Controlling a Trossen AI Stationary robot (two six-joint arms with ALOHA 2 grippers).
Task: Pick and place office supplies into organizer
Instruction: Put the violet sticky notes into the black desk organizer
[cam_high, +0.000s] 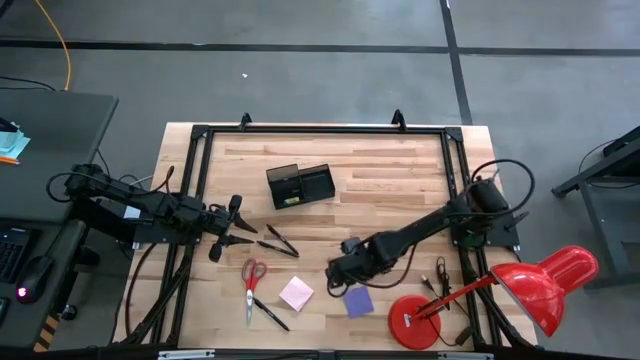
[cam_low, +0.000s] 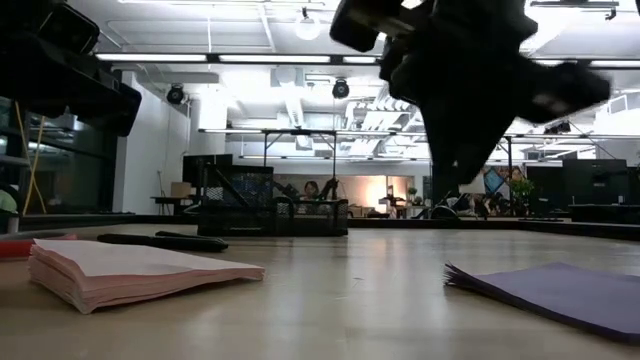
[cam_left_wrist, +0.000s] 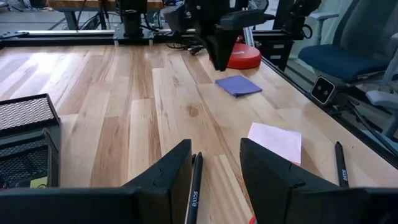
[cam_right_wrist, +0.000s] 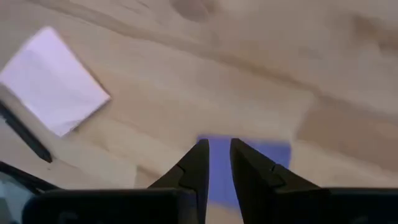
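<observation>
The purple pad (cam_high: 358, 300) lies flat on the table near the front edge. My right gripper (cam_high: 338, 272) hangs just above its far left corner, pointing steeply down. In the right wrist view its fingers (cam_right_wrist: 217, 144) stand a narrow gap apart with nothing between them, and the purple pad (cam_right_wrist: 261, 155) shows beyond. The pink pad (cam_high: 296, 293), the red-handled scissors (cam_high: 251, 280) and black pens (cam_high: 281, 241) lie on the wood. The black organizer (cam_high: 300, 185) stands farther back. My left gripper (cam_left_wrist: 214, 146) waits open at the table's left, over a pen (cam_left_wrist: 196, 186).
A red desk lamp stands at the front right, with its round base (cam_high: 415, 322) right of the purple pad and its head (cam_high: 545, 285) past the table's edge. Another pen (cam_high: 270, 314) lies near the front edge. Bare wood lies between the pads and the organizer.
</observation>
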